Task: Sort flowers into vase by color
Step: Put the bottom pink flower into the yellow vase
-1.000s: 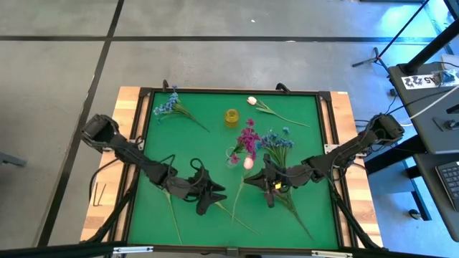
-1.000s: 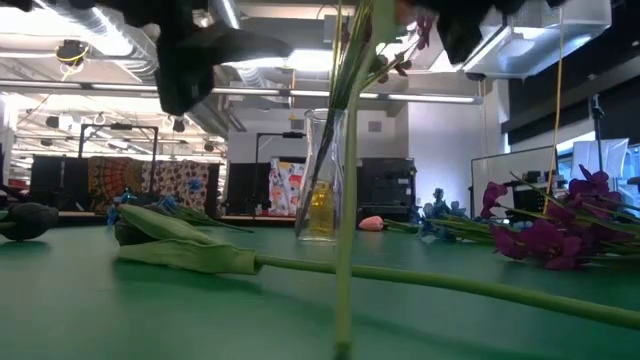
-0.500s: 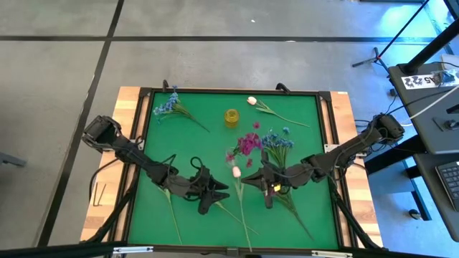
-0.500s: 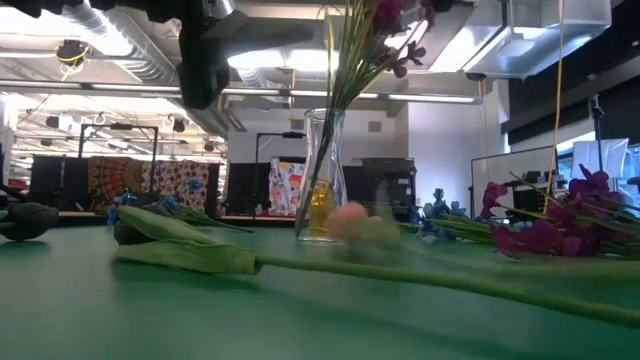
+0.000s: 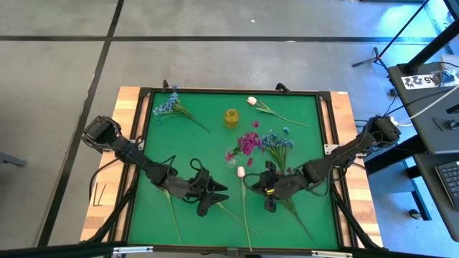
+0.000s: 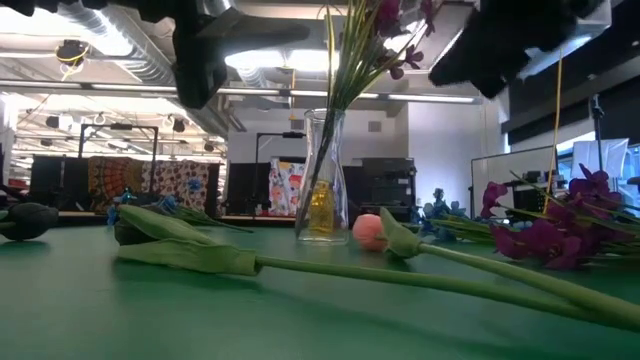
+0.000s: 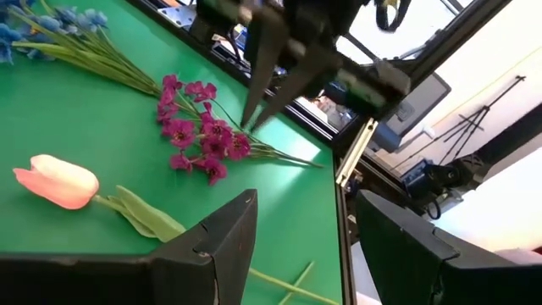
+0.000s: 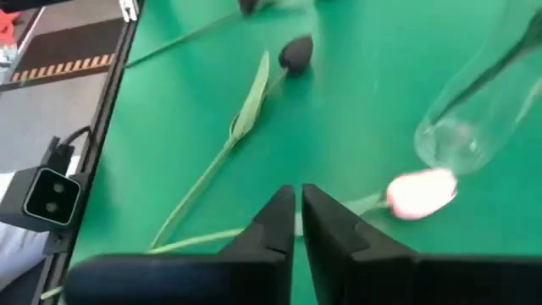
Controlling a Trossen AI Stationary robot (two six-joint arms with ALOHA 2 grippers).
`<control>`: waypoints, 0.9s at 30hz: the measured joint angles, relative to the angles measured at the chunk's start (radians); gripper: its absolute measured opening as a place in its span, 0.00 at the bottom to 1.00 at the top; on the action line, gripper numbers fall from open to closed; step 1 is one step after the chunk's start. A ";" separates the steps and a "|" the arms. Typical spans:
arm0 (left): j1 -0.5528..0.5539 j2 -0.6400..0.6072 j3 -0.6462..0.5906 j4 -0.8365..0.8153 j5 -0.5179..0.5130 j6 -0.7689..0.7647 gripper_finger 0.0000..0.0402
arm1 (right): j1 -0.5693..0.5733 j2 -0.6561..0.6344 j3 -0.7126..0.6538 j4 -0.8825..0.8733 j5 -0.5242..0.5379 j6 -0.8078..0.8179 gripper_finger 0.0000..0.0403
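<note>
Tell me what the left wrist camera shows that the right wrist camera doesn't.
Only the left wrist view shows the magenta flowers and blue flowers lying on the green mat, plus the right gripper farther off. Only the right wrist view shows a dark bud on its leafy stem and the base of the clear vase. Both show the pink tulip lying on the mat.

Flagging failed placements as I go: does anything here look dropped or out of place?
Yes. A pink tulip lies flat on the mat beside the clear vase, not in it; the vase holds only magenta stems. The right hand hovers by the tulip's stem, nearly shut and empty, so it looks like a dropped flower.
</note>
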 joint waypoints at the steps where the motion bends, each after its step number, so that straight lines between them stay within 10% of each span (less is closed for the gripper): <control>1: 0.000 0.000 0.000 0.000 0.000 0.000 0.48 | 0.005 0.013 -0.010 -0.001 0.002 0.037 0.09; 17: 0.001 0.000 0.000 -0.002 -0.001 0.008 0.48 | -0.006 0.268 -0.029 0.124 0.110 0.293 0.56; 27: 0.010 0.000 0.000 -0.003 -0.005 0.008 0.48 | -0.046 0.353 -0.029 0.255 0.097 0.371 0.64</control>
